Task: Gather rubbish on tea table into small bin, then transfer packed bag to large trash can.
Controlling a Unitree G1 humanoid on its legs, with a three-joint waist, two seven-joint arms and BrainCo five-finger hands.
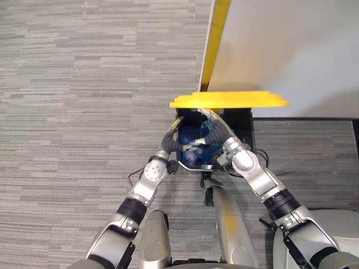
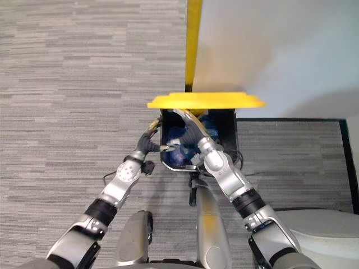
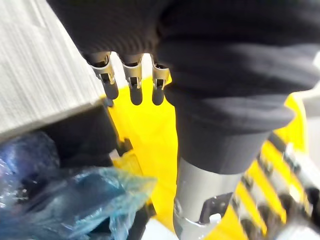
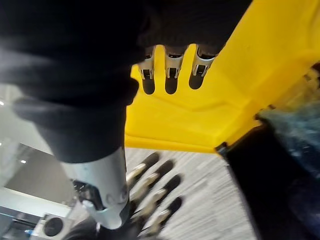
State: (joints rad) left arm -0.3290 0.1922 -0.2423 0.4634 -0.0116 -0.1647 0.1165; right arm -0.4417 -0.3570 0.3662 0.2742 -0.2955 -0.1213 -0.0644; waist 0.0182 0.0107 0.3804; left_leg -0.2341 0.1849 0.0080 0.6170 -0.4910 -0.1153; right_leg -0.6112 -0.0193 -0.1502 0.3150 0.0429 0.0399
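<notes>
The left hand (image 1: pixel 171 143) sits at the left rim of the large trash can (image 1: pixel 245 128). Its silver, dark-tipped fingers (image 3: pixel 135 85) are straight and close together in a row, curled round nothing, and point toward the underside of the lid (image 3: pixel 142 140). The right hand (image 1: pixel 217 131) reaches over the can's open mouth from the right. Its fingers (image 4: pixel 171 75) are likewise straight and side by side, grip nothing, and aim at the lid's smooth yellow plastic. In the right wrist view the left hand (image 4: pixel 155 195) shows with its fingers slightly fanned.

Between and below the two hands lies the bag (image 1: pixel 195 151), a crinkled, translucent blue film bundled into a rounded lump. It rests inside the can, apart from both sets of fingers. The can is a black, straight-walled box, and its flat yellow lid stands tipped up along the far rim. It has a moulded, stepped edge.

The can stands on grey carpet (image 1: pixel 84 84) with a fine streaked weave. Behind it rises a plain white panel (image 1: pixel 291 50) edged by a yellow strip (image 1: pixel 217 39).
</notes>
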